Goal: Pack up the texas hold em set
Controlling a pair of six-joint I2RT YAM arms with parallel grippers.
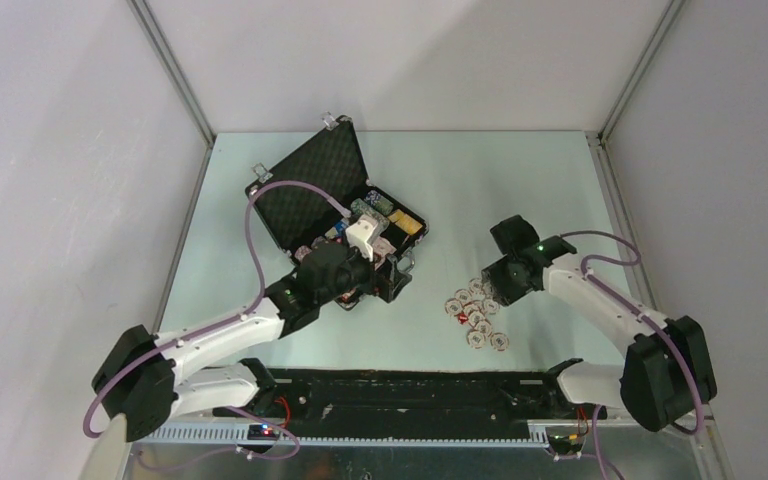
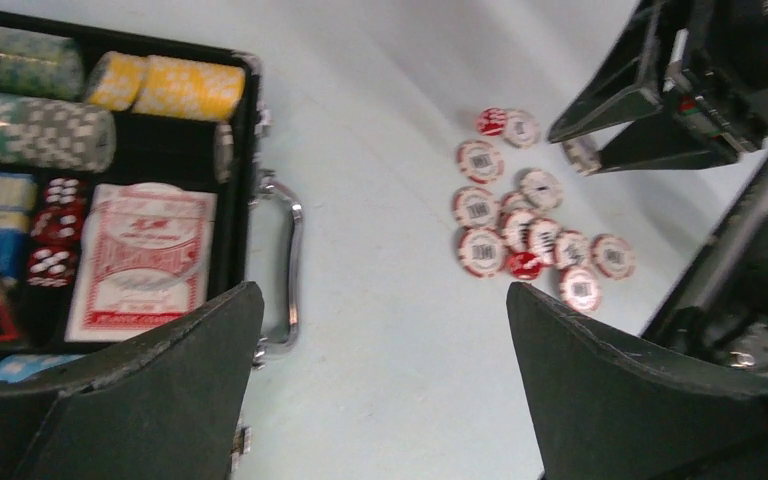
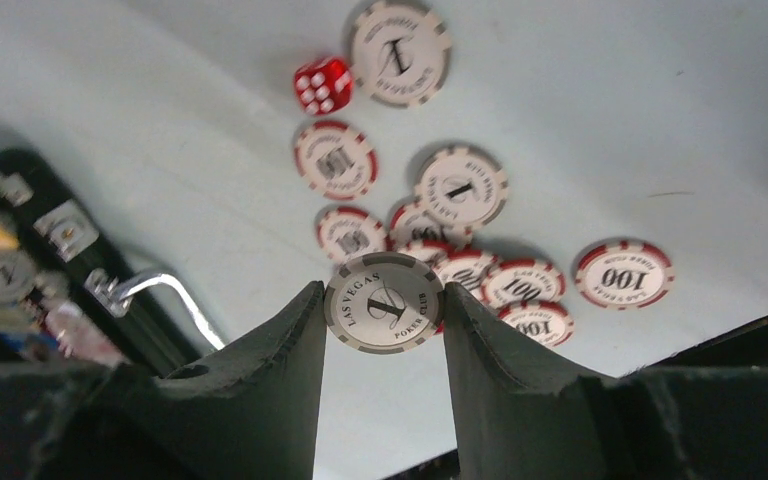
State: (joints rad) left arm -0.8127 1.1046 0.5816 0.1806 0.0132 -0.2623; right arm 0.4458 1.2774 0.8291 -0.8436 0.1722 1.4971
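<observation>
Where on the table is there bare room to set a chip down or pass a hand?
Bare table runs between the case handle and the loose chips, and across the far right corner. Crowded: the chips, where the right gripper grips a grey chip.

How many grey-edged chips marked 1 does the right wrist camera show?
3 grey-edged chips: one beside the red die, one mid-pile, one between the right gripper's jaws. Overlapped chips may hide more.

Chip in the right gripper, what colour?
The chip is white with a grey-striped rim; clearest in the right wrist view.
</observation>
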